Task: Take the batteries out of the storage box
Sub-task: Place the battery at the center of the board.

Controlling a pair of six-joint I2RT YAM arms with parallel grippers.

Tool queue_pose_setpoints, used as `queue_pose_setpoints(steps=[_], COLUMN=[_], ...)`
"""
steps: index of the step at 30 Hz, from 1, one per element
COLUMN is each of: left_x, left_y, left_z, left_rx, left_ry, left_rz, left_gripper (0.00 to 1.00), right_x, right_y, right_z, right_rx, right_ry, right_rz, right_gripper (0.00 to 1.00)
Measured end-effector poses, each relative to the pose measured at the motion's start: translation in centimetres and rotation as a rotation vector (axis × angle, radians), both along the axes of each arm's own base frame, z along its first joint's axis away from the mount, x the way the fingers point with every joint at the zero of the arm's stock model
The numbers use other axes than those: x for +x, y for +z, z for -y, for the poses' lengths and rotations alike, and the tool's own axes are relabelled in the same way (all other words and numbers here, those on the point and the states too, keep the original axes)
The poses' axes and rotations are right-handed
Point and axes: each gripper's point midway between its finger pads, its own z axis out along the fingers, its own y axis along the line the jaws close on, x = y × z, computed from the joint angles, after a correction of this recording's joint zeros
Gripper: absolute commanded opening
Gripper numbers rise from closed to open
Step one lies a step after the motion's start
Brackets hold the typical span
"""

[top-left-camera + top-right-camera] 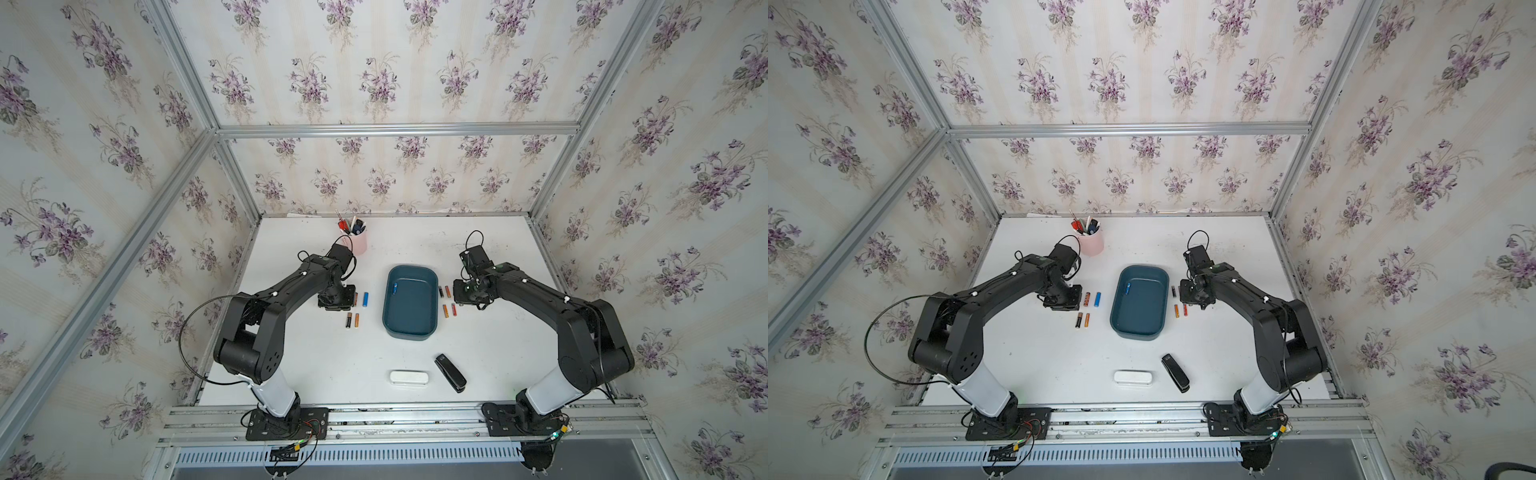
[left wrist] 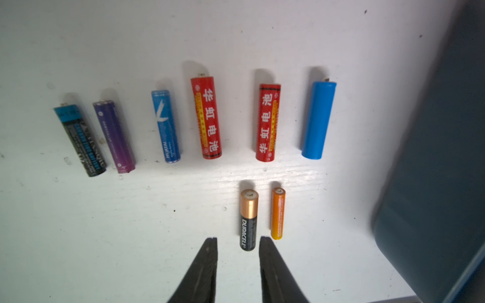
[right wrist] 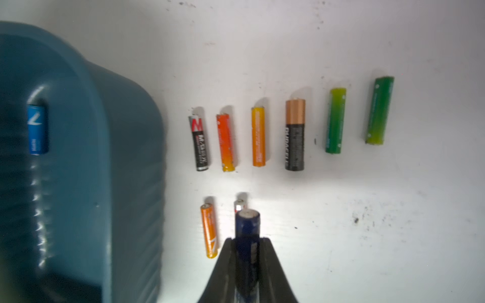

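Observation:
The teal storage box [image 1: 411, 330] stands mid-table with one blue battery [image 1: 395, 287] lying in it, also seen in the right wrist view as a blue battery [image 3: 37, 129]. Several batteries lie in rows on the table on both sides of the box. My left gripper [image 2: 238, 240] hangs open over the left rows, its tips on either side of the end of a black-and-copper battery [image 2: 248, 220] that lies on the table. My right gripper [image 3: 247, 240] is shut on a dark blue battery [image 3: 248, 223] above the right rows, next to an orange battery [image 3: 209, 230].
A pink cup [image 1: 358, 243] with pens and tools stands at the back left, close behind the left arm. A white oblong case [image 1: 409, 377] and a black stapler [image 1: 451, 372] lie near the front edge. The box wall [image 3: 118, 157] is close beside the right gripper.

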Motion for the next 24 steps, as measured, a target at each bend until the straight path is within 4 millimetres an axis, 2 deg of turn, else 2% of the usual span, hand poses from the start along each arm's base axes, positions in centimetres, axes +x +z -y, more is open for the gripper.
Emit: queue_pose_setpoints(steps=[8,24], left_x=[-0.1,0.0], left_y=[0.1,0.0], left_z=[0.0,0.0], left_rx=[0.003,0.006], left_ry=[0.0,0.0], left_rz=[-0.008,-0.017], left_gripper=[0.33,0.33], right_x=[-0.8,-0.7], right_y=[-2.0,-4.1], right_z=[1.3,1.3], right_rx=[-0.009,-0.018], right_ry=[-0.002,0.021], right_rz=[-0.042,-0.069], right_gripper=[0.16,0.17])
